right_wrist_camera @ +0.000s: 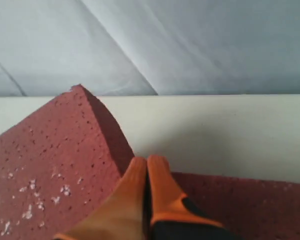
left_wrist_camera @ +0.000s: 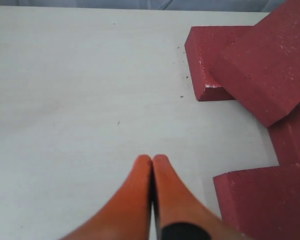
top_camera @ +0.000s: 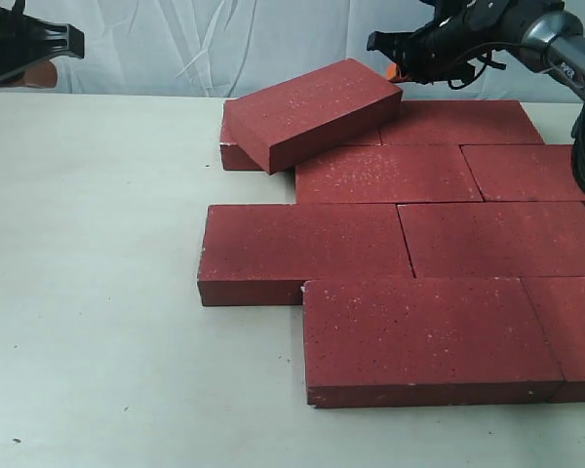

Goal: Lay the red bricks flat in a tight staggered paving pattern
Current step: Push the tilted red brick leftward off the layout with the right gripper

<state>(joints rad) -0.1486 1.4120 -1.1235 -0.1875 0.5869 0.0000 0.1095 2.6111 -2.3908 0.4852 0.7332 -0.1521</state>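
a tilted brick (top_camera: 312, 115) rests atop flat bricks (top_camera: 409, 244).

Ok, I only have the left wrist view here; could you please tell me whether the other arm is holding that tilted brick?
Observer: No. The right end effector is shut and empty, hovering by the raised far corner of the tilted brick.
Operator: Thanks. Are the other bricks laid?
Observer: In front of it, three rows lie flat and staggered, from the second-row brick to the front brick.
Operator: And where does my arm sit?
Observer: The left end effector hangs raised at the far left, away from all the bricks.
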